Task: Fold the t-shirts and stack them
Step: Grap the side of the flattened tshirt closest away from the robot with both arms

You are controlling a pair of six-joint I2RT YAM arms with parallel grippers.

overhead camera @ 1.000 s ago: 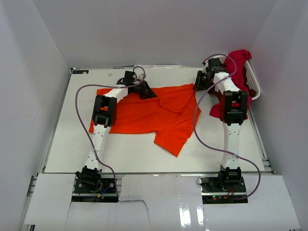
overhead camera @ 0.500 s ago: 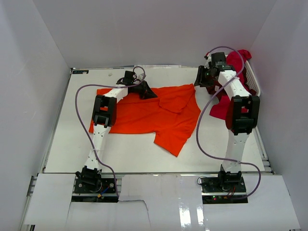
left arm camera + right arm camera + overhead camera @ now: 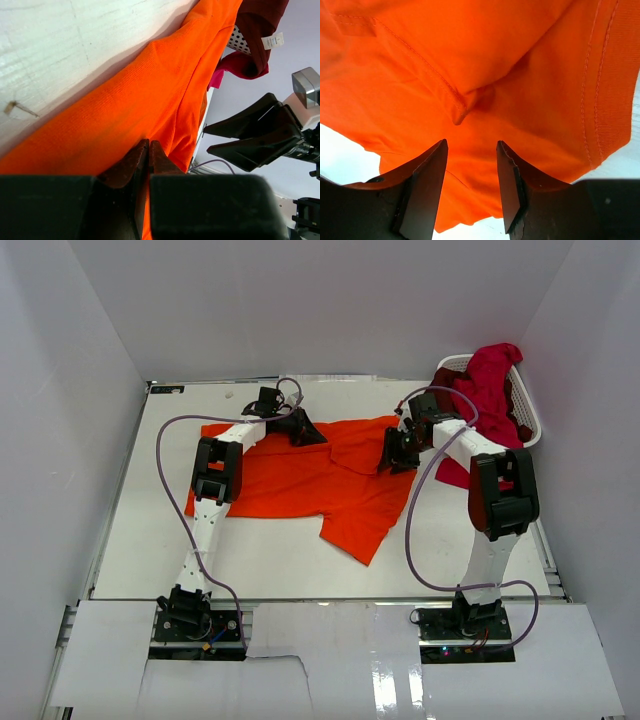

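Note:
The bright orange t-shirt (image 3: 310, 480) lies spread on the table, one sleeve folded over at its far right. My left gripper (image 3: 303, 430) is at the shirt's far edge, and in the left wrist view (image 3: 149, 146) its jaws are shut on the orange cloth (image 3: 150, 90). My right gripper (image 3: 393, 454) hangs open just above the shirt's right edge, with the orange cloth (image 3: 495, 75) filling the right wrist view below its spread jaws (image 3: 471, 150). A crimson red t-shirt (image 3: 492, 385) hangs over the basket's rim. A dark maroon shirt (image 3: 260, 25) with a white label shows in the left wrist view.
The white plastic laundry basket (image 3: 530, 425) stands at the far right by the wall. Red cloth (image 3: 453, 472) spills from it onto the table (image 3: 260, 560), beside my right arm. White walls close in on three sides.
My right gripper has swung left from the basket to above the orange shirt's right edge. The left arm and the shirt have not moved.

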